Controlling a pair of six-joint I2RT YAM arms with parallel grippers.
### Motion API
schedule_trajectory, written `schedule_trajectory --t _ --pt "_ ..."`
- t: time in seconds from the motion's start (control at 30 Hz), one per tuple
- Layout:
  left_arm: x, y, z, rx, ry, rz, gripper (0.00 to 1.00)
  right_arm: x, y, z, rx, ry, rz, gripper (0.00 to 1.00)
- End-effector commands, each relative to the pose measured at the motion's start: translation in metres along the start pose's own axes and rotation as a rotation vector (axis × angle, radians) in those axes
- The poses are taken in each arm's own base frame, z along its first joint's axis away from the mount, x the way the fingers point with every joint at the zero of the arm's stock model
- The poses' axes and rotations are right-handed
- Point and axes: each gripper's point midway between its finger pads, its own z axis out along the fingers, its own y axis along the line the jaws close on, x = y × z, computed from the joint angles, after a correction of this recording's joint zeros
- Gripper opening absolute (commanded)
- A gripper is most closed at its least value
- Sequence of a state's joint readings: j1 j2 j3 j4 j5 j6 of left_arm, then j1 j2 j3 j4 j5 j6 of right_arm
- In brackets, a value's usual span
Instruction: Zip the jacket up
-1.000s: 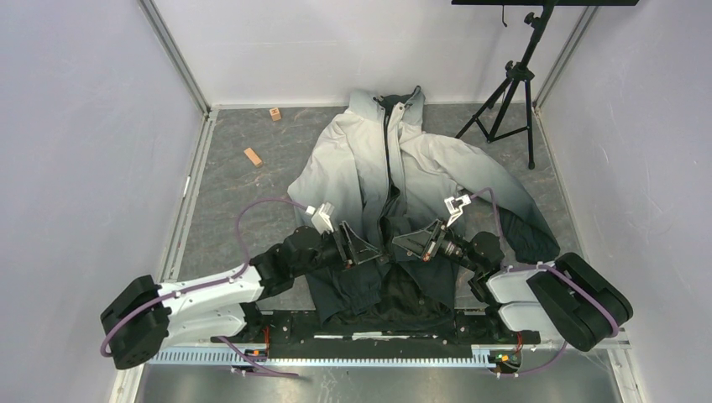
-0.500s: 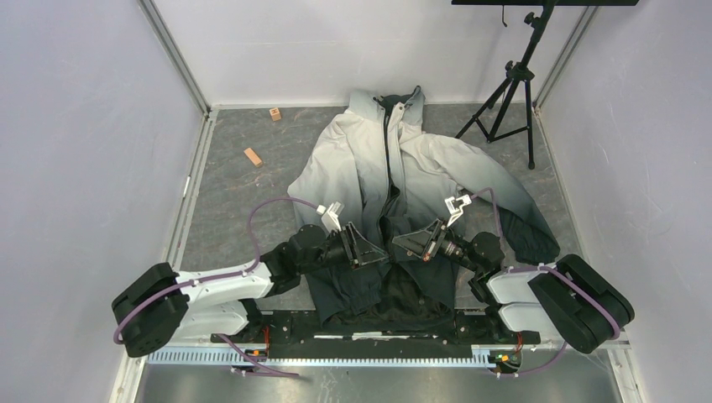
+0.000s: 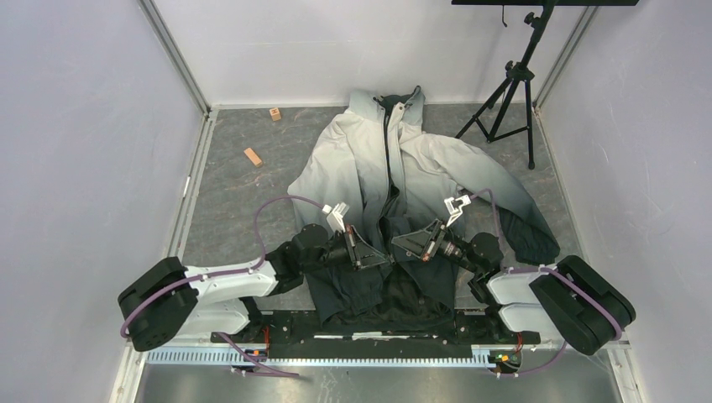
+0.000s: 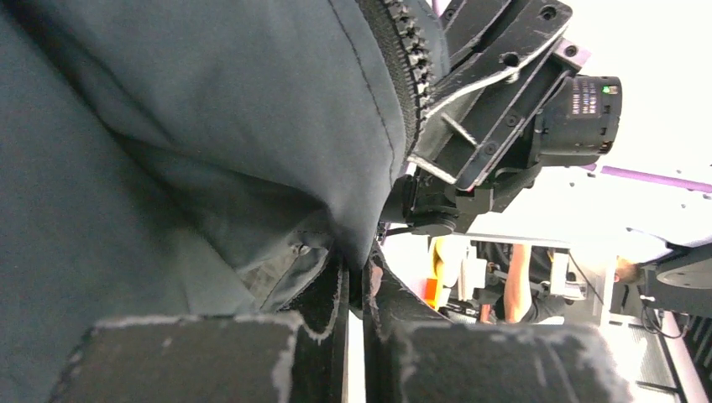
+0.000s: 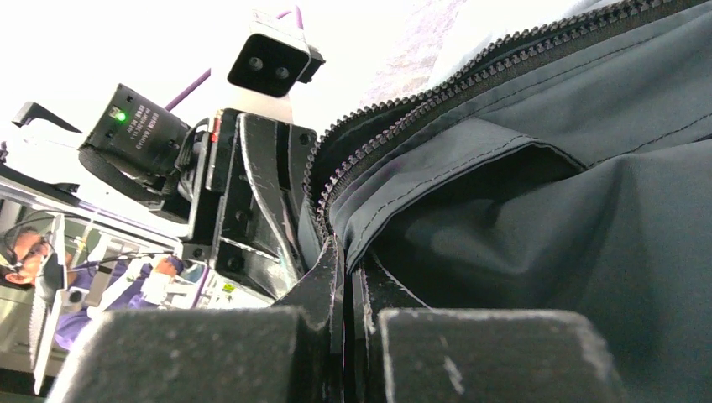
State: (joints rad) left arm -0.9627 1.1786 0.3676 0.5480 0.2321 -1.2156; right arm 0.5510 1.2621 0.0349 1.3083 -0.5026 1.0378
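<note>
The jacket [image 3: 361, 159] lies flat on the grey floor, pale collar at the far end, black hem toward the arm bases. Its front gapes open in the dark lower half. My left gripper [image 3: 379, 257] is shut on the dark fabric edge [image 4: 357, 151] beside the zipper teeth [image 4: 407, 50]; the left wrist view shows the cloth pinched at my left gripper [image 4: 357, 281]. Just opposite it, my right gripper [image 3: 401, 246] is shut on the other front edge, with the cloth nipped at my right gripper [image 5: 346, 269] under a row of zipper teeth [image 5: 420, 92]. The two grippers almost touch.
Two small wooden blocks [image 3: 253, 157] [image 3: 274, 114] lie on the floor left of the jacket. A black tripod [image 3: 510, 92] stands at the back right. White walls enclose the floor, and a metal rail [image 3: 336, 357] runs along the near edge.
My left arm has slid right toward the zipper line and its jaws have shut on the jacket's edge. The right gripper has stayed put, still shut on the fabric.
</note>
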Motion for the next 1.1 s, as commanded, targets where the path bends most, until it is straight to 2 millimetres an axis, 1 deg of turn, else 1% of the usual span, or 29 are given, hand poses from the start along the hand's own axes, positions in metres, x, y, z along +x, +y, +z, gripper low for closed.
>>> schedule_trajectory --t 0.0,0.13,0.2,0.33,0.37,0.53,0.6,0.73,0.77,0.8,0.83,0.9,0.97,1.03,1.07 --pt "0.004 0.002 0.004 -0.022 0.034 0.109 0.02 -0.017 0.018 0.002 -0.051 -0.084 0.062 0.0" --pt "0.008 0.029 0.002 -0.148 0.044 0.211 0.02 -0.026 0.024 -0.001 -0.064 -0.135 0.118 0.0" --pt "0.011 0.036 0.003 -0.168 0.056 0.225 0.02 -0.028 0.021 -0.002 -0.049 -0.153 0.141 0.0" --pt "0.018 0.035 0.006 -0.161 0.075 0.254 0.02 -0.033 0.024 -0.001 -0.065 -0.183 0.194 0.0" --pt "0.019 0.033 0.007 -0.159 0.078 0.264 0.02 -0.027 0.018 -0.006 -0.044 -0.18 0.224 0.0" --pt "0.025 0.041 0.005 -0.177 0.091 0.268 0.02 -0.034 0.022 -0.005 -0.065 -0.21 0.269 0.0" --pt "0.025 0.039 0.004 -0.169 0.093 0.273 0.02 -0.037 0.024 -0.005 -0.072 -0.217 0.27 0.0" --pt "0.023 0.031 0.002 -0.135 0.085 0.288 0.02 -0.03 0.021 -0.007 -0.063 -0.196 0.26 0.0" --pt "0.022 0.026 0.001 -0.113 0.084 0.287 0.02 -0.028 0.022 -0.005 -0.067 -0.176 0.237 0.0" --pt "0.021 0.023 0.001 -0.099 0.089 0.281 0.02 -0.019 0.019 -0.002 -0.06 -0.125 0.214 0.0" --pt "0.021 0.021 0.0 -0.088 0.096 0.271 0.02 -0.017 0.019 0.003 -0.068 -0.091 0.188 0.0" --pt "0.02 0.017 -0.001 -0.059 0.104 0.251 0.02 -0.007 0.011 0.002 -0.042 -0.052 0.152 0.11" --pt "0.018 0.017 -0.002 -0.043 0.107 0.231 0.02 0.004 0.002 -0.001 -0.009 -0.011 0.111 0.18" --pt "0.016 0.018 -0.005 -0.032 0.111 0.214 0.02 0.011 -0.004 -0.003 0.01 0.022 0.066 0.28" --pt "0.015 0.018 -0.006 -0.029 0.113 0.208 0.02 0.015 -0.01 -0.003 0.032 0.049 0.041 0.32"
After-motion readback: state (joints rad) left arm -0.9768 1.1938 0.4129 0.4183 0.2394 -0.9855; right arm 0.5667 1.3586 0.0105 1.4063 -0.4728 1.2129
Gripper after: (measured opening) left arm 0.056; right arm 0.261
